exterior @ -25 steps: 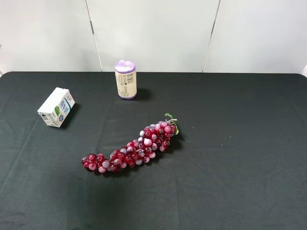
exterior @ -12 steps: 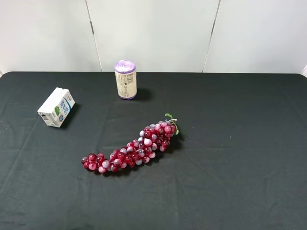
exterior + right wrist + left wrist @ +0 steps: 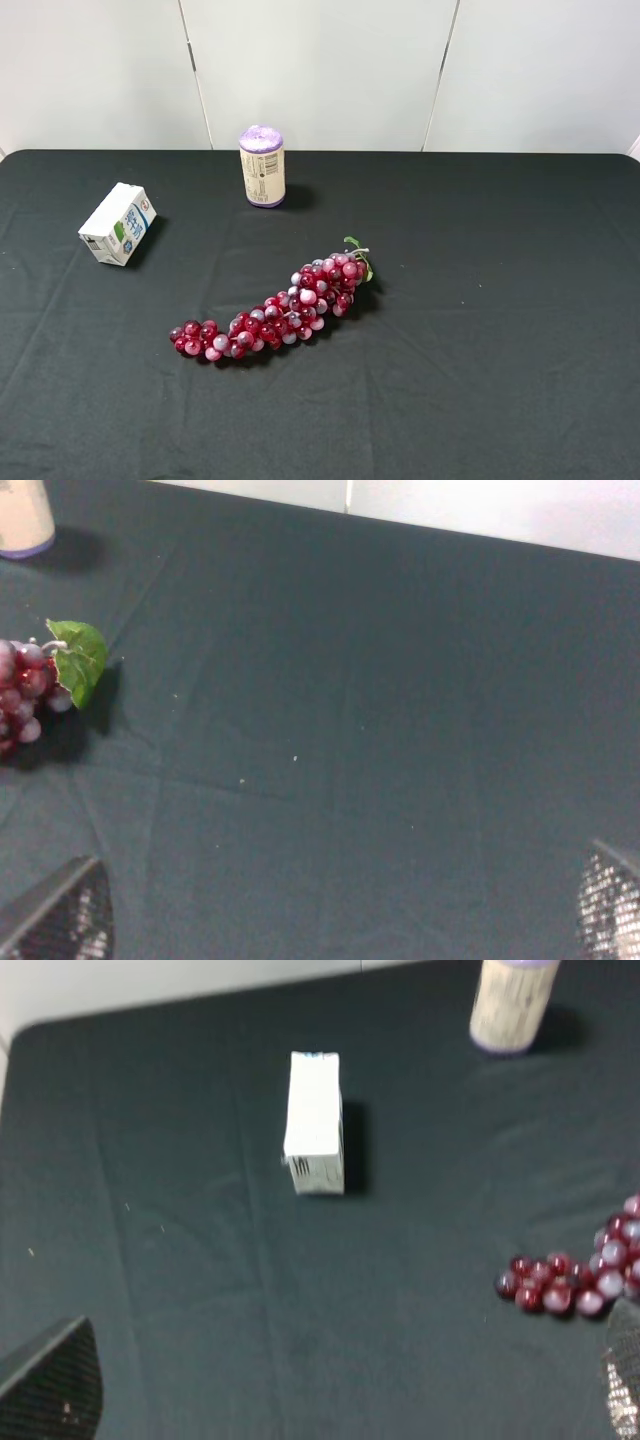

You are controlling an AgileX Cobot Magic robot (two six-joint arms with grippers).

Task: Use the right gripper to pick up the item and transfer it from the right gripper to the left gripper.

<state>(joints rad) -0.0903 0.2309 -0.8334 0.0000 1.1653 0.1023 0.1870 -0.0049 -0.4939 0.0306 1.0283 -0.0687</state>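
Left gripper: fingertips wide apart, holding nothing. Right gripper: same, fingertips spread, nothing held.

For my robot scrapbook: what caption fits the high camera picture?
A white drink carton, a purple-topped can and red grapes wait on a black table.

No lettering is legible anywhere. The carton carries blue and green print and a small round mark on its side, too small to read. The can bears a label with dark fine print and what looks like a barcode, also unreadable.
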